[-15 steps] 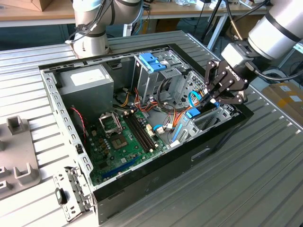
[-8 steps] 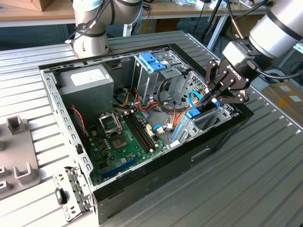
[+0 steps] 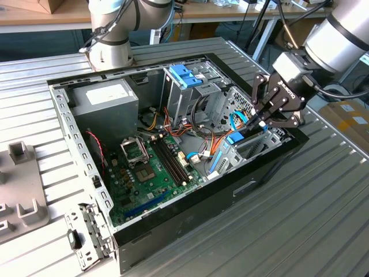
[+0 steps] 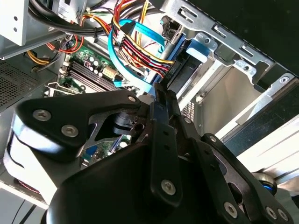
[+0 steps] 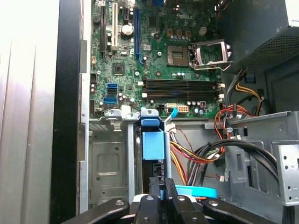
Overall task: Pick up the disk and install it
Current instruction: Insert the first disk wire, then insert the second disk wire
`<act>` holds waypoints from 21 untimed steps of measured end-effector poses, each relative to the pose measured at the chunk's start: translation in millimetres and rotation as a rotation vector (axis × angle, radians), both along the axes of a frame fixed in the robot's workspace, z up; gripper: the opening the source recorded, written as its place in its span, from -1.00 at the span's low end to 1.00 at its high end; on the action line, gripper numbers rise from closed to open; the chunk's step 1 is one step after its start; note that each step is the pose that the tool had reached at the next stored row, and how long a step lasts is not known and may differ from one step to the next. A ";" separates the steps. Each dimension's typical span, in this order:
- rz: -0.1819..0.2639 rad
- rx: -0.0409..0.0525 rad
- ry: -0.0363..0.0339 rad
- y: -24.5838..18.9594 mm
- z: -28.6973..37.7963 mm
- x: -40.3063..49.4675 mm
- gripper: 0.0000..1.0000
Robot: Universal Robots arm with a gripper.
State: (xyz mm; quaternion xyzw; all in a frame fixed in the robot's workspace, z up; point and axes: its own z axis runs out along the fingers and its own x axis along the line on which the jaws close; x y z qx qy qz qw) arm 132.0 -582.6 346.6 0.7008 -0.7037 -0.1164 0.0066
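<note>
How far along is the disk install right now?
Done: the disk stands edgewise in the drive cage at the open computer case's front end, its blue frame showing at the slot mouth. In hand: the gripper, fingers together, sits right above it. Left: whether it is fully seated cannot be judged.

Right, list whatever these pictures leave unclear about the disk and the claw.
- Disk: in the first wrist view its metal body is sunk in the bay; just its blue carrier edge is visible.
- Claw: in the exterior view, bay walls obscure whatever its closed fingertips pinch.
</note>
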 end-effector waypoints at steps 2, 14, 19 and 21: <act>0.000 0.0001 0.0003 0.0 -0.2 0.4 -0.68; 0.005 0.0049 0.0001 2.3 1.8 -25.7 -0.68; 0.005 0.0049 -0.0007 2.3 1.8 -25.8 -0.68; 0.005 0.0049 -0.0038 2.3 1.8 -25.9 -0.68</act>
